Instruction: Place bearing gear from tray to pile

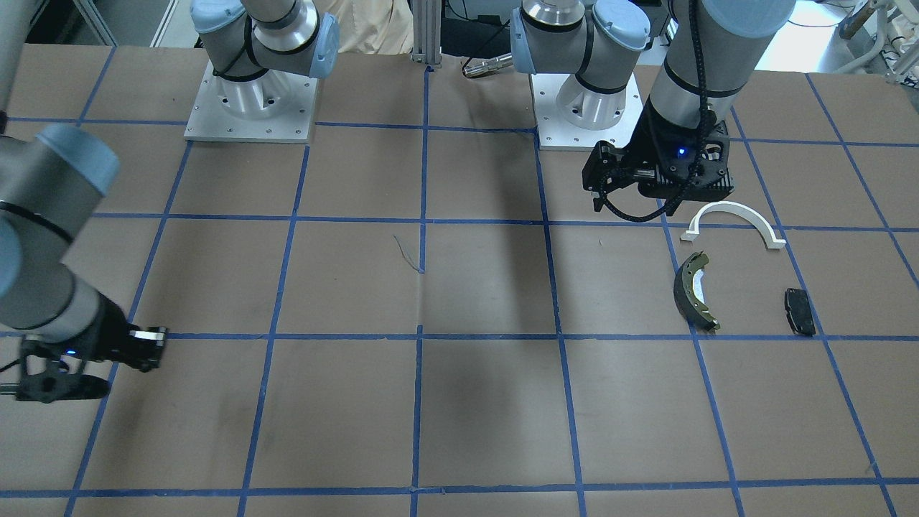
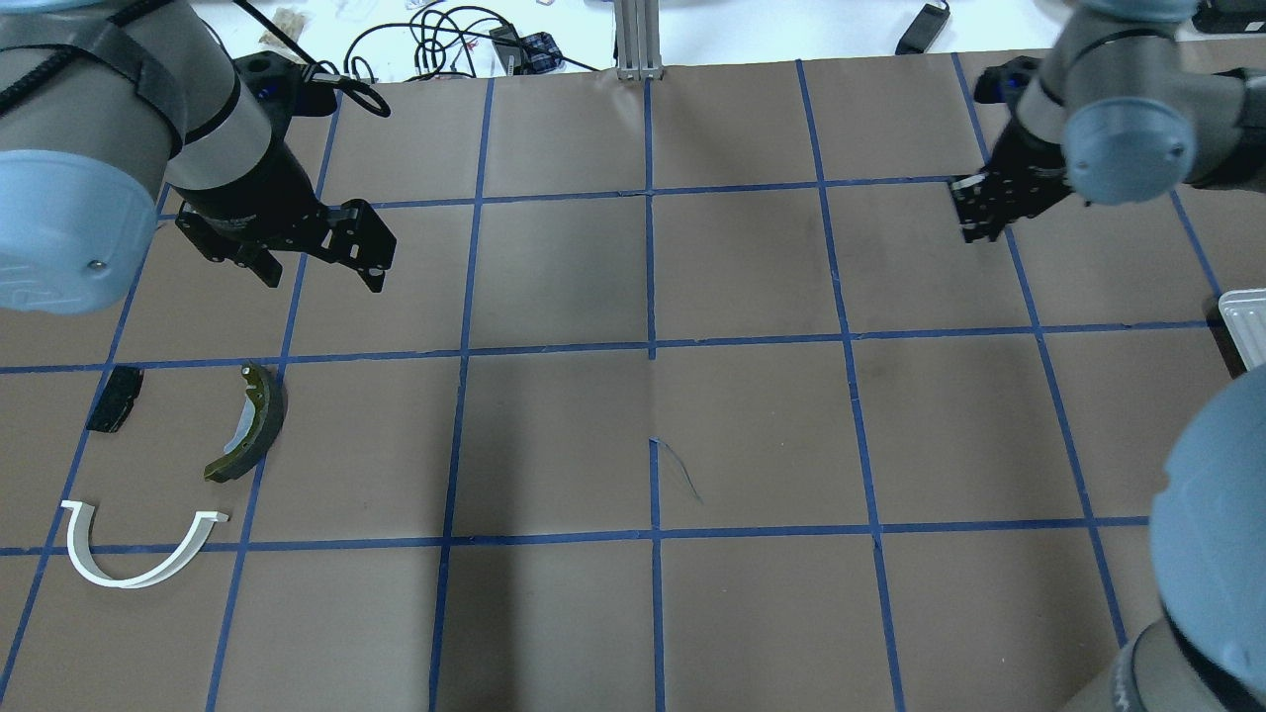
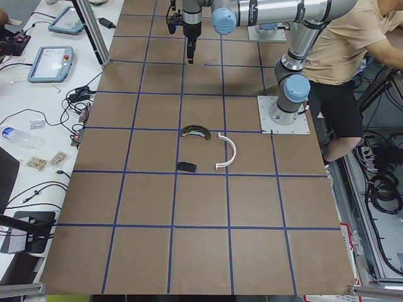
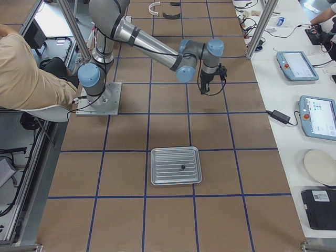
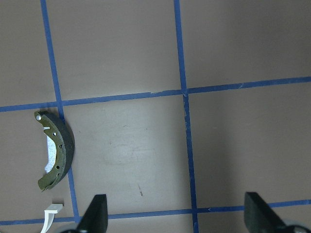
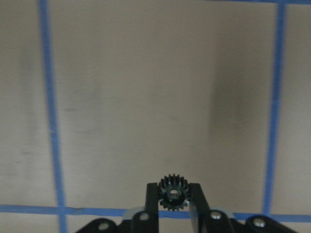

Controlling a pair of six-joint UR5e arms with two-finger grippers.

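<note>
My right gripper [image 6: 173, 204] is shut on a small black toothed bearing gear [image 6: 173, 192] and holds it above bare brown table; it shows at the far right of the overhead view [image 2: 974, 213]. The silvery tray [image 4: 157, 181] lies nearer the table's end, with a small dark part [image 4: 182, 167] in it. The pile lies on the left side: a white half-ring arch [image 2: 124, 581], an olive-and-black brake shoe [image 2: 252, 425] and a black brake pad [image 2: 114, 398]. My left gripper [image 5: 177, 218] is open and empty, above the table beside the brake shoe [image 5: 58, 150].
The table is brown paper with a blue tape grid. Both arm bases [image 1: 251, 100] stand at the robot's edge. An aluminium post [image 2: 638, 40] and cables sit at the far edge. A person [image 4: 31, 68] sits beside the robot. Tablets [image 4: 296, 65] lie on a side bench.
</note>
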